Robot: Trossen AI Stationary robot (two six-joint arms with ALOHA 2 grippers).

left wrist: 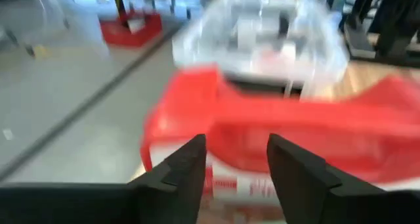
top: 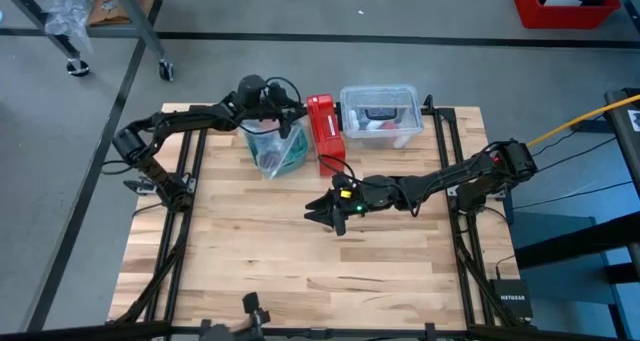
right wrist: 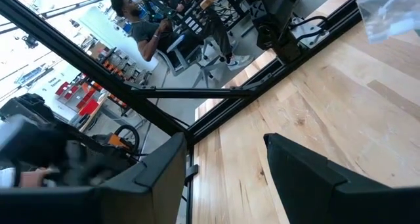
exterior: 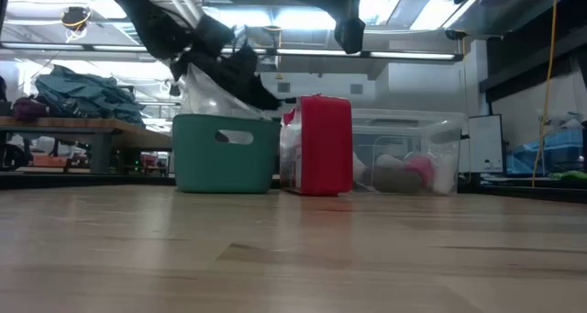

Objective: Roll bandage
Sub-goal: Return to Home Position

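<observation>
The left pincer [left wrist: 236,152] hung with its fingers apart, just above the green bin [exterior: 225,166], where a clear bag [top: 268,153] stuck up beneath it. Straight ahead of it stood the red box [top: 323,126], and past that a clear tub [top: 380,89]. The right pincer [right wrist: 224,145], also parted and holding nothing, hovered over the middle of the bench [top: 300,271], well apart from the bin. Where the bandage lay I couldn't tell.

Bright, even light falls from above on the worktop [top: 300,266], and the shadows on the wood are soft and faint. In the low view the ceiling lights [exterior: 293,17] give glare. The left wrist view is smeared: the red box [left wrist: 275,129] beyond the left pincer [left wrist: 236,152] is only a blur.
</observation>
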